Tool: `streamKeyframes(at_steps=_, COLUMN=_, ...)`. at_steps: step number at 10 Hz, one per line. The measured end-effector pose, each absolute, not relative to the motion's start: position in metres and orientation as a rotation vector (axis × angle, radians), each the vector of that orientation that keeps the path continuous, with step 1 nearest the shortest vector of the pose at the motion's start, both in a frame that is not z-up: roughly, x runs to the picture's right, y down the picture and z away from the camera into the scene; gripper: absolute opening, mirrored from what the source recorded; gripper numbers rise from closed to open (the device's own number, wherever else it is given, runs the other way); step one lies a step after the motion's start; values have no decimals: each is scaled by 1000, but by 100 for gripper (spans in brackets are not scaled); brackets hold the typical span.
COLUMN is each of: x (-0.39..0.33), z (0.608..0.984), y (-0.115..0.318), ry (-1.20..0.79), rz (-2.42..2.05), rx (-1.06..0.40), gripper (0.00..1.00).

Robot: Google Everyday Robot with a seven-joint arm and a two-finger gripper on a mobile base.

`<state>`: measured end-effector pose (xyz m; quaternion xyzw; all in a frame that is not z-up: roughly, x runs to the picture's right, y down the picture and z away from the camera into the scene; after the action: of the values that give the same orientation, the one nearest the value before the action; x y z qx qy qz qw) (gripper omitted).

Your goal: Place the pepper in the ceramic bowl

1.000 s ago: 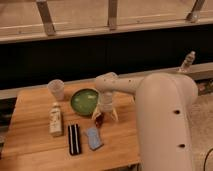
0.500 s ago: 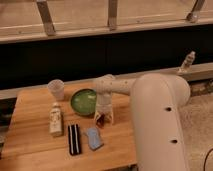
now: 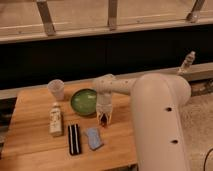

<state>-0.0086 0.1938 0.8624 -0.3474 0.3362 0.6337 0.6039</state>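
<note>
One camera looks down over my arm (image 3: 160, 115) at the table (image 3: 30, 150); my gripper (image 3: 103, 119) hangs mid-frame above it.

Wooden counter (image 3: 30, 150): clear plastic cup (image 3: 56, 89) at back-left; small white bottle (image 3: 55, 121), flat black bar (image 3: 74, 138) and blue-grey sponge piece (image 3: 93, 137) along the front, sponge near the tool (image 3: 103, 120).

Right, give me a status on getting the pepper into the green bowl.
Nothing finished: the ceramic bowl looks empty. In hand: the tool hangs low over the table beside it, at the pepper. Left: lift, carry over, drop in.
</note>
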Motion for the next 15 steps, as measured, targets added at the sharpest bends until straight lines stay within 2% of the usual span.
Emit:
streamKeyframes(at_steps=4, x=3, z=825, y=149, ry=649, rz=1554, rx=-774, gripper=0)
streamKeyframes(at_steps=8, x=13, z=786, y=78, ry=511, rz=1600, rx=-689, gripper=0)
streamKeyframes(at_steps=11, x=-20, z=793, y=64, ry=455, rz=1541, rx=-695, gripper=0)
streamKeyframes(at_steps=15, x=-78, z=814, y=80, ry=422, rz=1404, rx=-734, gripper=0)
